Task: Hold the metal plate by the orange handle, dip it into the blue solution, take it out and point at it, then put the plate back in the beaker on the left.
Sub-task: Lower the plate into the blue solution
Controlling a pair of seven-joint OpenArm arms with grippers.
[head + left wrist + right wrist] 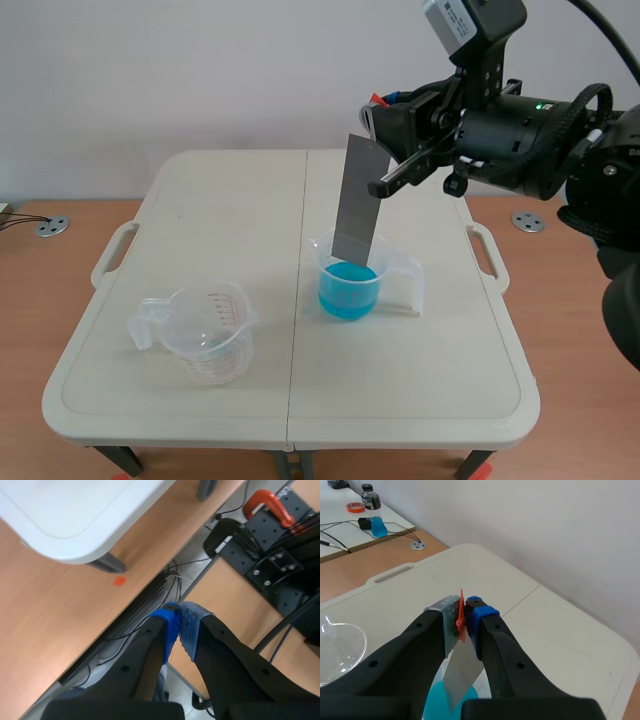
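Note:
A grey metal plate hangs almost upright from my right gripper, which is shut on its orange handle. The plate's lower edge reaches into the beaker of blue solution right of the table's middle. In the right wrist view the plate drops from between my fingers toward the blue liquid. An empty clear beaker with red marks stands at the front left. My left gripper is shut on nothing, off the table and out of the scene view.
The white folding table has handles at both sides. Beyond its left edge lie a bottle of blue liquid and an orange tape roll on a side bench. Below the left gripper are the floor, cables and an orange clamp.

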